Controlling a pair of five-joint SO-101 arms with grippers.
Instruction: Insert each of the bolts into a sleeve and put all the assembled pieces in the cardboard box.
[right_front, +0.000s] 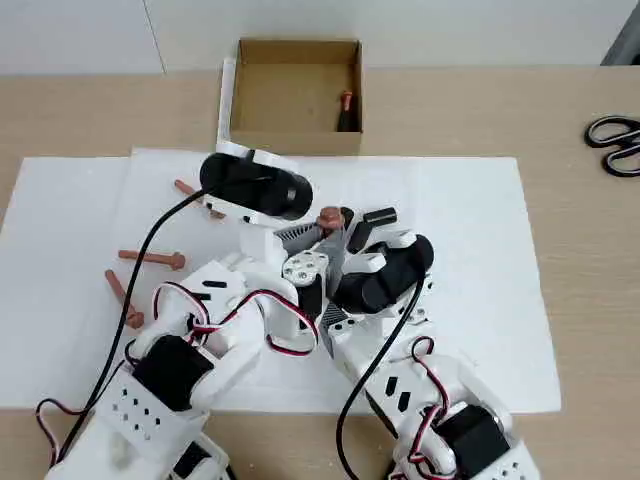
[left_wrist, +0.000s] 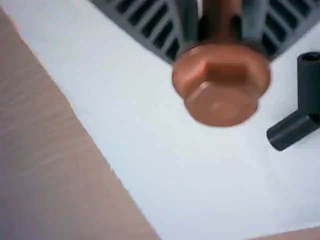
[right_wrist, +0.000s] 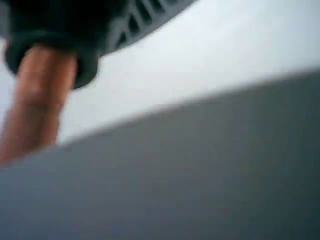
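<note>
High view puts the job barely started: one assembled piece sits in the cardboard box against its wall, and everything else is outside it. The left gripper is closed on a bolt, clamped round the shank with the head sticking out, above the white paper on the bench. Two loose sleeves lie touching each other just beside it (an L on the paper). The right gripper sits close against the left; it holds a sleeve.

Count: five bolts, meaning one boxed, one gripped and three loose bolts at the paper's left side, one of them partly under an arm. Five sleeves are visible, the boxed and gripped ones included. Scissors lie well apart. By my reckoning four bolts remain to sleeve and box.
</note>
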